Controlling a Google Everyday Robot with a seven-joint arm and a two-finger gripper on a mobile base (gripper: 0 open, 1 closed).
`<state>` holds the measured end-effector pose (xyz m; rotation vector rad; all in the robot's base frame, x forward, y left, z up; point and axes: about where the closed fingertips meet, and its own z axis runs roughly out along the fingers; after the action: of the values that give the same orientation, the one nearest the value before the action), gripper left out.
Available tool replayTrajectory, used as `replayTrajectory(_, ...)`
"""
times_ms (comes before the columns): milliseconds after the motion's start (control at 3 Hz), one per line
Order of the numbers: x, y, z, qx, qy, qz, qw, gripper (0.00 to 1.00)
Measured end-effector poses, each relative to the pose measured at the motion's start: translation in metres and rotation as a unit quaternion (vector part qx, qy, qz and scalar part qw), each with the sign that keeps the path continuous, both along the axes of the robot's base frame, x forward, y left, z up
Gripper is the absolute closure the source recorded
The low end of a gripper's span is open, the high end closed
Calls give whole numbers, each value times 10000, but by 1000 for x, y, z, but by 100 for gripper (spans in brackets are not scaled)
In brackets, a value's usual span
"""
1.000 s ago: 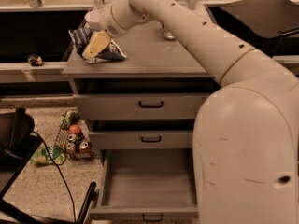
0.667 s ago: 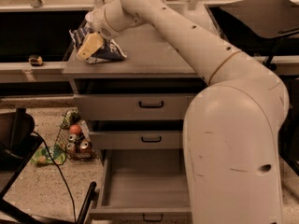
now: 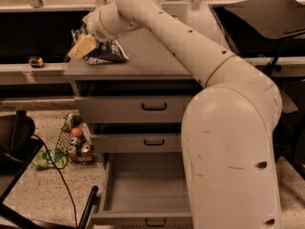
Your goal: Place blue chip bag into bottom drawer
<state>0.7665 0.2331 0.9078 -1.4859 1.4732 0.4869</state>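
Since a second ago, the arm's (image 3: 228,142) bulky lower link has swung left across the right of your view. The gripper (image 3: 86,43) has stayed near the front left corner of the bench (image 3: 157,67), edging only slightly toward the left edge. The blue chip bag (image 3: 108,54) has not moved. It lies crumpled on the bench top near the left edge, toward the front corner.

The gripper touches the bag's left side from above, and most of the foil shows to its right. It is not yet clamped on the bag.

Below the front edge, the two upper drawers (image 3: 128,109) are closed. The bottom drawer (image 3: 143,190) is pulled out, its grey floor showing. On the floor by the bench's front left corner, a wire basket (image 3: 63,147) holds cans (image 3: 86,150) and a round orange thing (image 3: 76,131).
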Motion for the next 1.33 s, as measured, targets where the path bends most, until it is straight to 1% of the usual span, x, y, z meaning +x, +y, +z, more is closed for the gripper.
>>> replayTrajectory(333,-5,3,-8,88,132,-4,9999,37)
replayTrajectory(667,-12,2,-17,127,293,-46,9995,60)
replayTrajectory(1000,-18,-6,-16,260,326,-117,9991,84)
replayTrajectory(1333,-25,-25,2,590,141,-242,9979,100)
